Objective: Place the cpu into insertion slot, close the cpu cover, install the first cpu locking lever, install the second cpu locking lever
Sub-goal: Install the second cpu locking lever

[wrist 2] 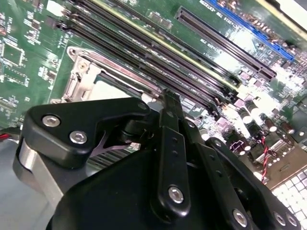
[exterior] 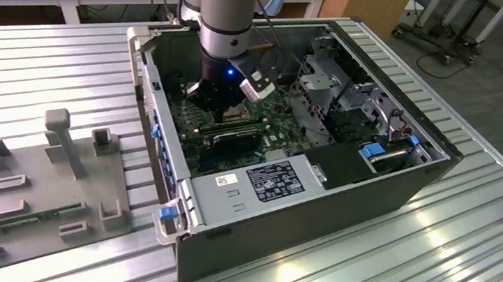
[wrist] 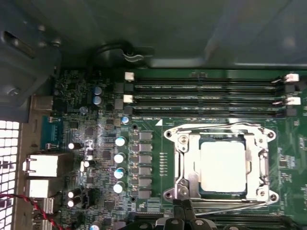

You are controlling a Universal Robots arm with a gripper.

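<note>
- Exterior view: the blue-and-grey robot arm reaches down into the open black computer case, which lies on its side on the ribbed aluminium surface. Its black gripper hangs just above the green motherboard.
- At 9 o'clock from the case, well apart from it, a grey fixture plate with upright holders rests on the surface.
- First wrist view: the small square chip with a pale silver face, the cpu, sits in the socket. The square silvery metal frame with an open middle, the cpu cover, lies flat around it, so the cover is closed.
- Thin wire locking levers run along the frame's edges; whether they are latched cannot be told.
- The fingers appear closed together, gripping nothing, at the socket's edge.
- Second wrist view: the gripper ends beside the socket, next to the long black memory slots.
</note>
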